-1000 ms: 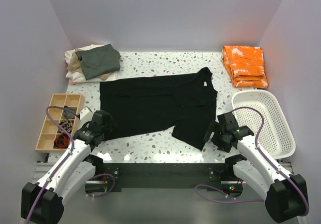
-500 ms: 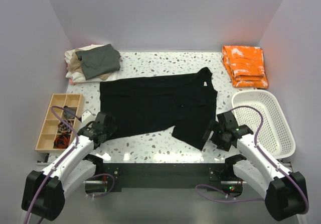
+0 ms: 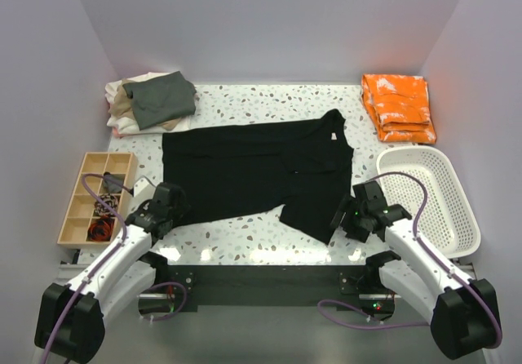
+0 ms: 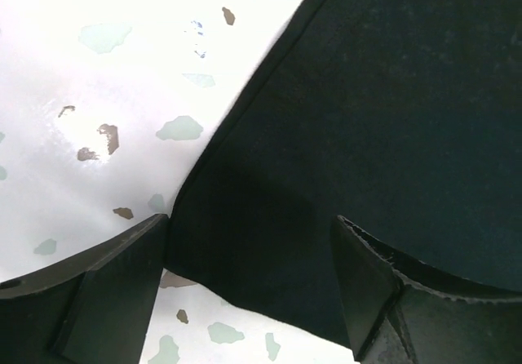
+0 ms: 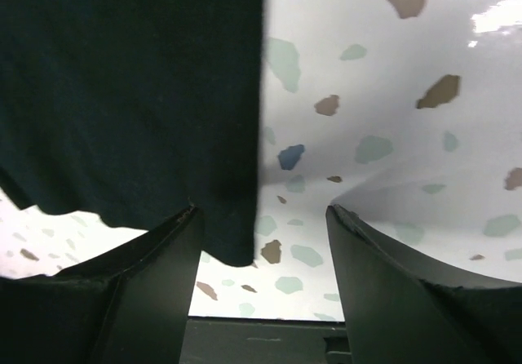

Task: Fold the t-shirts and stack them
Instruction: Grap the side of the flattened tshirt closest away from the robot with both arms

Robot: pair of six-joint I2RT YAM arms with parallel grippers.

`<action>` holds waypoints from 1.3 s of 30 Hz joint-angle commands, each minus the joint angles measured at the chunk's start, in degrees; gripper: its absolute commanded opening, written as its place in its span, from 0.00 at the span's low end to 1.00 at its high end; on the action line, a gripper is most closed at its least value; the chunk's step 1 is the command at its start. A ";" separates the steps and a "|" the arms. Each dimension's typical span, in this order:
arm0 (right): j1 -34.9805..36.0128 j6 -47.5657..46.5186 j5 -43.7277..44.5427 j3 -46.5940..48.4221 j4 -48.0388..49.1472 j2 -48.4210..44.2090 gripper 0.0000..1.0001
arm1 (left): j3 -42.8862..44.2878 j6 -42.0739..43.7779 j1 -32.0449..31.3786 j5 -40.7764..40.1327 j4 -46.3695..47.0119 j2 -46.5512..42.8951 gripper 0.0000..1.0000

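From above, the black t-shirt (image 3: 253,172) lies flat on the table (image 3: 245,235), long axis left to right, its near-left corner at the left gripper (image 3: 169,207) and its near-right corner at the right gripper (image 3: 346,215). In the left wrist view the jaws stand spread astride that corner, the cloth running away up-right. In the right wrist view the jaws are also spread, the shirt's edge between them and its bulk up-left.

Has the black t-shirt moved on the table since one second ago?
No. The black t-shirt lies as before; its white label keeps the same spot relative to the white basket.
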 commanded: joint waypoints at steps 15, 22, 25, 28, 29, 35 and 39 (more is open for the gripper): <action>1.73 -0.56 -7.45 -1.14 10.69 6.50 0.00 | -2.94 0.37 0.10 6.77 2.75 -0.35 0.27; 1.73 -2.05 -1.30 2.10 3.31 -4.22 0.00 | -2.77 0.37 0.10 7.56 2.49 -1.23 0.00; 1.73 -2.75 1.16 3.86 0.75 -5.90 0.00 | -2.51 0.37 0.10 7.65 2.22 -2.02 0.00; 1.64 -3.28 2.40 5.18 0.05 -6.07 0.00 | -1.54 0.72 0.10 7.65 1.70 -2.63 0.00; 1.73 -3.37 2.92 5.62 -0.39 -5.99 0.00 | -1.19 0.81 0.10 7.65 1.43 -2.55 0.00; 1.73 -5.13 5.56 10.02 0.66 -5.46 0.00 | 2.32 2.12 0.10 8.00 0.03 -3.43 0.00; 1.73 -6.62 6.53 13.53 2.32 -2.48 0.00 | 5.40 3.61 0.10 7.12 -0.50 -3.08 0.00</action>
